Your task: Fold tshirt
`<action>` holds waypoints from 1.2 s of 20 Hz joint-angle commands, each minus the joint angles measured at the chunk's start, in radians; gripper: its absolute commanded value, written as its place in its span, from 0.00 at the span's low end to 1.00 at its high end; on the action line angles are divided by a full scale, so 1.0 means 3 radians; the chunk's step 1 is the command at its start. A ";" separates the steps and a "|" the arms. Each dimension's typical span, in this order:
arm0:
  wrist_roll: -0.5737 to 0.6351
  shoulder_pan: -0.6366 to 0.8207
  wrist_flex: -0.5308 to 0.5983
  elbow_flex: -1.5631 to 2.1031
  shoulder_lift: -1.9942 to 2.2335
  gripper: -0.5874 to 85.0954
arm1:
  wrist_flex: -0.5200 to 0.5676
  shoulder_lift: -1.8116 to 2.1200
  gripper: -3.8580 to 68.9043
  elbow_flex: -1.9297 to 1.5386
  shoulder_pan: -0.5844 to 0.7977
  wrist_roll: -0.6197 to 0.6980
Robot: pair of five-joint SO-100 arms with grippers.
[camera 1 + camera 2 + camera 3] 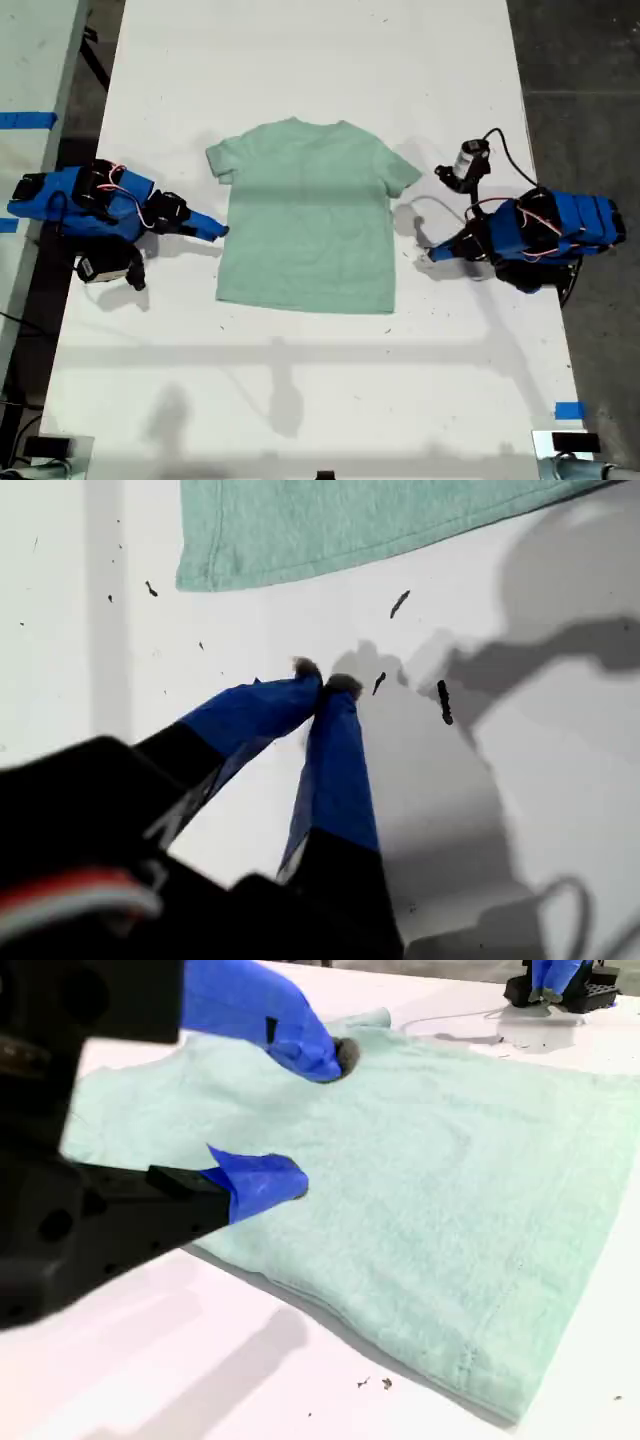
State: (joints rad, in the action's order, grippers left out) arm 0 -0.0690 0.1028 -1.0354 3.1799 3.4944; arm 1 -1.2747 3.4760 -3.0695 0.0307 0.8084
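The pale mint-green tshirt point(305, 215) lies flat on the white table point(300, 400), neck toward the far edge. My first gripper point(325, 685) is shut on nothing, its tips resting on bare table a short way off the tshirt's point(330, 520) hem corner; in the exterior view it point(430, 255) sits to the tshirt's right. My second gripper point(300, 1120) is open, its blue fingers point(265, 1182) spread just above the tshirt's point(450, 1220) side edge; in the exterior view it point(218, 230) is at the tshirt's left edge.
A white cable point(435, 205) loops on the table beside the first arm. Blue tape marks point(568, 410) sit near the table's front corner at the exterior view's right. Small dark specks point(443, 702) dot the table near the first gripper.
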 commanded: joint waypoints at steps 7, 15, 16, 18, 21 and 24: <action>0.0010 0.0000 -0.0005 0.0036 0.0353 0.20 | -0.0051 0.0026 0.10 0.0041 0.0005 0.0020; 0.0010 0.0005 -0.0005 0.0036 0.0353 0.19 | -0.0046 0.0026 0.10 0.0041 0.0020 -0.2311; 0.0010 0.0046 -0.0005 0.0036 0.0353 0.19 | -0.0046 0.0026 0.11 0.0041 0.0020 -0.2592; 0.0031 0.0481 -0.0005 0.0036 0.0353 0.18 | -0.0041 0.0026 0.12 0.0041 0.0020 -0.3099; 0.0000 0.0823 0.0199 0.0020 0.0353 0.25 | 0.0000 0.0031 0.15 0.0041 0.0005 -0.3390; -0.0041 0.0164 0.0716 0.0020 0.0353 0.25 | 0.0036 0.0031 0.06 0.0102 0.0097 -0.3206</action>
State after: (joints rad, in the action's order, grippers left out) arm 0 -0.0675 0.2638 -0.8882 3.1799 3.4944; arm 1 -1.2579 3.4760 -3.0695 0.0276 -0.1779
